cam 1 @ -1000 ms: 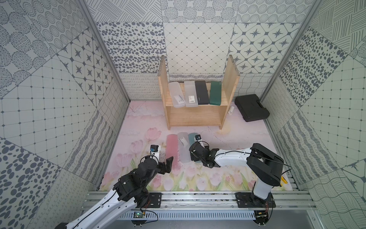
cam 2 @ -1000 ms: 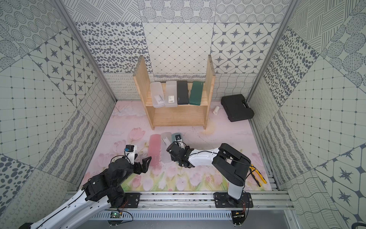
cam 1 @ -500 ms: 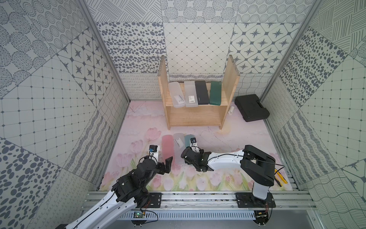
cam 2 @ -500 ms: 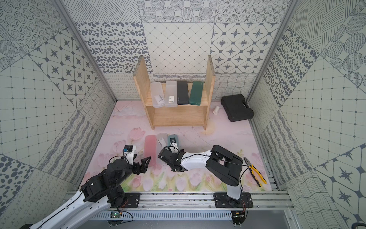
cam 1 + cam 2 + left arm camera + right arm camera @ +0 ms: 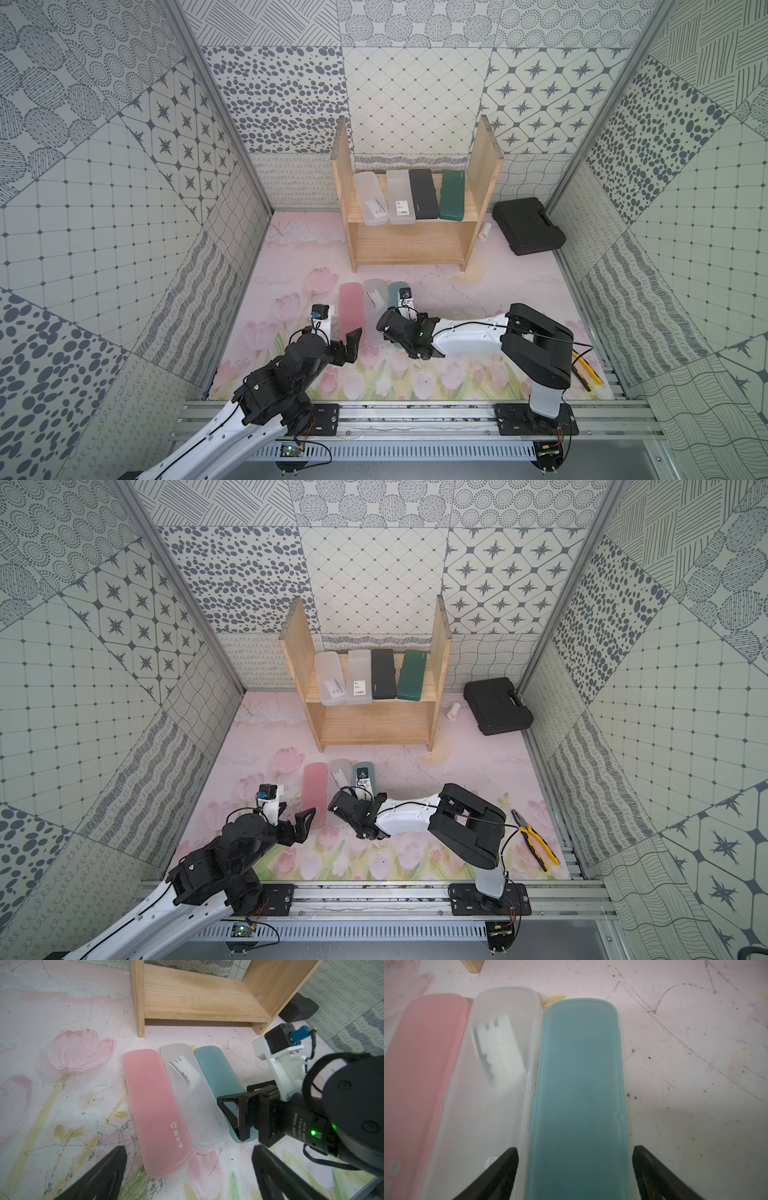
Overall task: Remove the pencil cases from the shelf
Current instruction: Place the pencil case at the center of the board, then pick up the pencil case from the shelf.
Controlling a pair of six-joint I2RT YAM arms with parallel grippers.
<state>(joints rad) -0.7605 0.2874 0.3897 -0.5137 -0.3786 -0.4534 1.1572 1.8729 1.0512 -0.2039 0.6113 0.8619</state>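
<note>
The light-wood shelf (image 5: 484, 166) stands at the back. On its upper board lie two frosted clear pencil cases (image 5: 370, 199) (image 5: 401, 197), a black one (image 5: 423, 193) and a dark green one (image 5: 453, 194). Its lower board is bare. On the mat in front lie a pink case (image 5: 351, 307), a frosted clear case (image 5: 374, 299) and a light blue case (image 5: 579, 1076), side by side. My right gripper (image 5: 574, 1148) is open and straddles the blue case's near end, with a gap on each side. My left gripper (image 5: 188, 1147) is open just short of the pink case's near end.
A black toolbox (image 5: 528, 226) and a small white cylinder (image 5: 485, 230) lie to the right of the shelf. Yellow-handled pliers (image 5: 536, 845) rest at the mat's front right corner. Patterned walls close in three sides, and a metal rail (image 5: 415, 415) runs along the front.
The right arm slid left with the blue case, pushing the clear and pink ones along, then its jaws opened off it. The left arm barely moved.
</note>
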